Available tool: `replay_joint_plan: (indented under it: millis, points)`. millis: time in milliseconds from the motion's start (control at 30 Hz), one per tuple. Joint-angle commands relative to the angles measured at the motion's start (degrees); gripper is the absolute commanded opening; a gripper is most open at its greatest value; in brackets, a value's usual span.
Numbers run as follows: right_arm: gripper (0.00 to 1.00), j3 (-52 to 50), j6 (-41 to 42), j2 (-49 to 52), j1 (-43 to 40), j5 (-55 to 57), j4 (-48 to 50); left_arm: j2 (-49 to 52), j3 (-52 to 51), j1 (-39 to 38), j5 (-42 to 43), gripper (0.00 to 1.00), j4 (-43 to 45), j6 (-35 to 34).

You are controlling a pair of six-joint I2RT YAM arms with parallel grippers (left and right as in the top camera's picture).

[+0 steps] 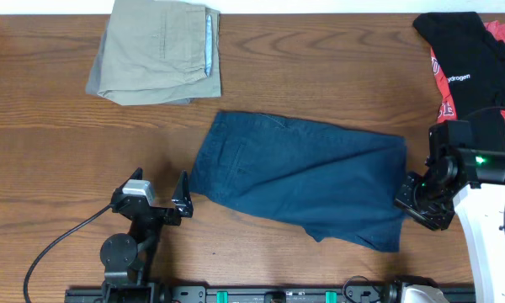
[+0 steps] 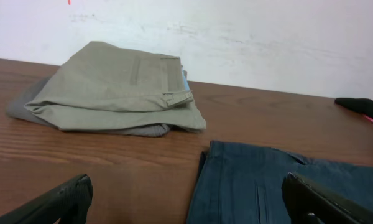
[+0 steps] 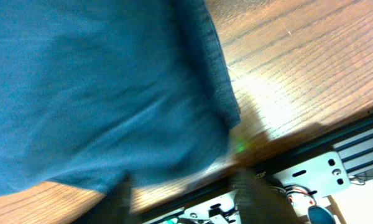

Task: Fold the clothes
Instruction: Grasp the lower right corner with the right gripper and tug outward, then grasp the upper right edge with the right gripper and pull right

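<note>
Navy shorts [image 1: 303, 177] looked half-folded on the tabletop [image 1: 67, 168] (a pile [image 1: 471, 67] waited), left gripper [image 1: 162, 189] jaws wide and empty, right gripper [image 1: 411, 204] jaws spread at the hem, gripping nothing.

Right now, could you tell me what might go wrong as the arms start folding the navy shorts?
The left gripper stands open just off the left edge of the navy shorts, so it may close on bare table. The right gripper sits at the right hem and might pinch only one layer. The black and red garments lie close by it and could snag.
</note>
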Motion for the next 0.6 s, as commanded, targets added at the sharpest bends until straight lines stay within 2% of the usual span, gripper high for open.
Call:
replay_joint_plan:
  millis: [0,233,300,467,567]
  points:
    - [0.99,0.1,1.7,-0.9,0.3,0.6,-0.5,-0.1,-1.5,0.2,0.7,0.98,-1.0,0.9]
    - [0.99,0.3,0.3,-1.0,-0.2,0.2,6.3,-0.1,-1.5,0.2,0.7,0.98,-1.0,0.9]
    - [0.95,0.3,-3.1,-0.9,-0.2,-1.0,10.5,-0.1,-1.5,0.2,0.7,0.98,-1.0,1.0]
    - [0.47,0.2,-3.3,1.0,-0.2,-0.7,19.3,-0.1,-1.5,0.2,0.7,0.98,-1.0,0.9]
    - [0.3,0.2,-3.3,3.7,-0.2,-0.7,22.4,-0.1,-1.5,0.2,0.7,0.98,-1.0,0.9]
